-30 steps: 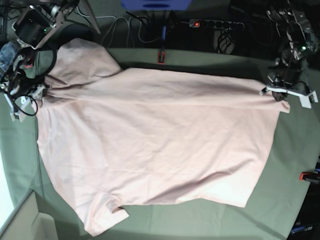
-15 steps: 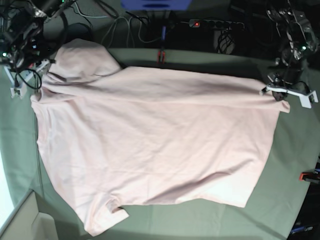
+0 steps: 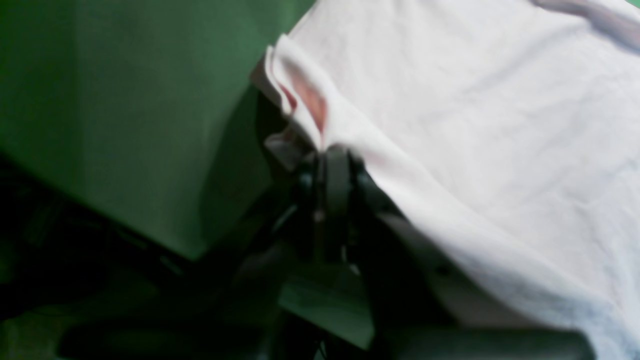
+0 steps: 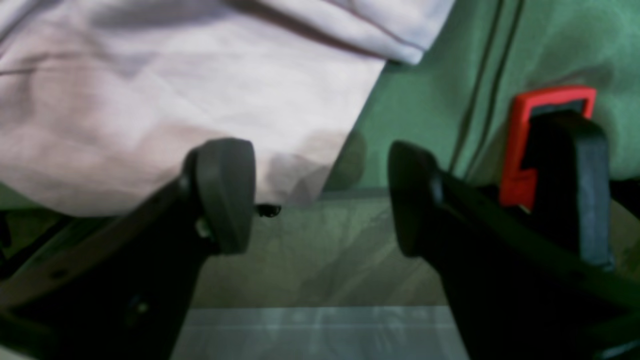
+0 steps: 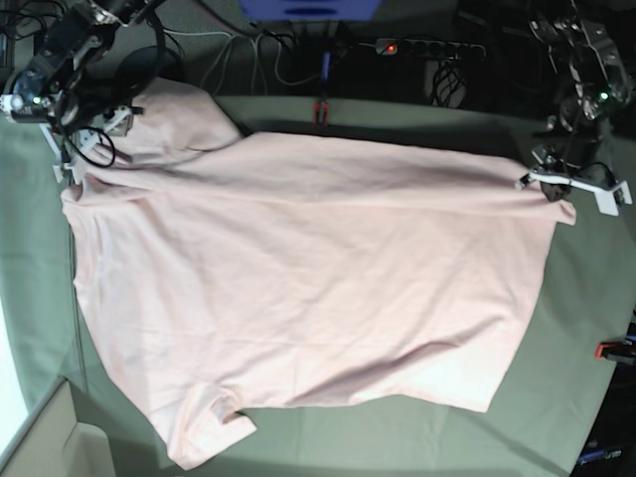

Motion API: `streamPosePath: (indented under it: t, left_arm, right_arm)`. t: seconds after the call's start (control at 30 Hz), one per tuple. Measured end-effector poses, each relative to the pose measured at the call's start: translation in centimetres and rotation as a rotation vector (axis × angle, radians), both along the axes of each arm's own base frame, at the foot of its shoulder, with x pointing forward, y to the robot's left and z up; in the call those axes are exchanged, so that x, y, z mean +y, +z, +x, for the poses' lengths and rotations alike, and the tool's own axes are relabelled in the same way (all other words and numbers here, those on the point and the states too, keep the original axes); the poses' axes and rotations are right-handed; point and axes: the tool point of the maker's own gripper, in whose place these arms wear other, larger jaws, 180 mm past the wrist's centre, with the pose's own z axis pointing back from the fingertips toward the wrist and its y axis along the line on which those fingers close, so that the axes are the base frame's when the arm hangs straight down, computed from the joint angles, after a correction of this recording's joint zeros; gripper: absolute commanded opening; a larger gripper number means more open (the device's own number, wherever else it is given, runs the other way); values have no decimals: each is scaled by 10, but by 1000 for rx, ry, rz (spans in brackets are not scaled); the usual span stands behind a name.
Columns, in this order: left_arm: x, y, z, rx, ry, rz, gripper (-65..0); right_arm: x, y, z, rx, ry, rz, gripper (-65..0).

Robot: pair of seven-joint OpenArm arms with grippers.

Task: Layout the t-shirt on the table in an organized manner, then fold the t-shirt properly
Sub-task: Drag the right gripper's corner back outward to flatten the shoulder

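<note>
The shirt (image 5: 308, 288) lies spread flat on the table (image 5: 586, 298), plain side up, no lettering visible. You see its hem end toward the base view's right and its collar end toward the left. 1 sleeve (image 5: 179, 119) lies at the top left and the other (image 5: 204, 427) points off the bottom left, with a small tuck by its seam. Shallow wrinkles run across the body.

Left gripper (image 3: 330, 150): jaws pinched together on the shirt's hem corner. Your wrist view shows the edge bunched into a small fold just above the fingertips. In the base view that corner sits at the far right, lifted slightly.

Right gripper (image 4: 322, 195): jaws wide apart, nothing between them. Its 2 pads (image 4: 225, 192) hang above the table edge. The left pad overlaps the shirt in the view; contact cannot be told. In the base view this arm sits at the top left, over the upper sleeve.

Containers: 1 pale box (image 5: 50, 442) shows at the bottom-left corner, partly cut off. Its contents cannot be told.

Surroundings: a red clamp (image 4: 550, 145) sits just beside the right gripper's far finger. Another red clamp (image 5: 321, 111) stands at the table's far edge, and 1 more (image 5: 614, 350) at the right edge. A power strip (image 5: 429, 48) and loose cables (image 5: 248, 60) lie beyond the far edge, off the cloth.
</note>
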Motion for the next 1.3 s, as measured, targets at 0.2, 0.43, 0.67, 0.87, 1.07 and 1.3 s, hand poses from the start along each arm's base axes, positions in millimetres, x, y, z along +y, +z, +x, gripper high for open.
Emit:
streamPosePath:
  t: [0.2,0.43,0.67,0.87,1.07,1.3]
  left_arm:
    - [0,0,0,0,0,-1,-650]
    - [0,0,0,1,0,0,-650]
    - [0,0,0,0,0,0,-650]
    - [0,0,0,0,0,0,-650]
    - [1,0,-1,1,2,2,-650]
    - [0,-2,-3,7,2,-1,-650]
  right_arm:
    - [9,-16,-9,34,-5,49,-260]
    - [17,-21,-9,70,37,35,-463]
    - [25,-20,-3,71,72,41,-650]
    - [26,-8,6,22,72,34,-650]
    - [16,39,35,-128,79,-68,-650]
    - [1,69,29,-167,82,-171,-650]
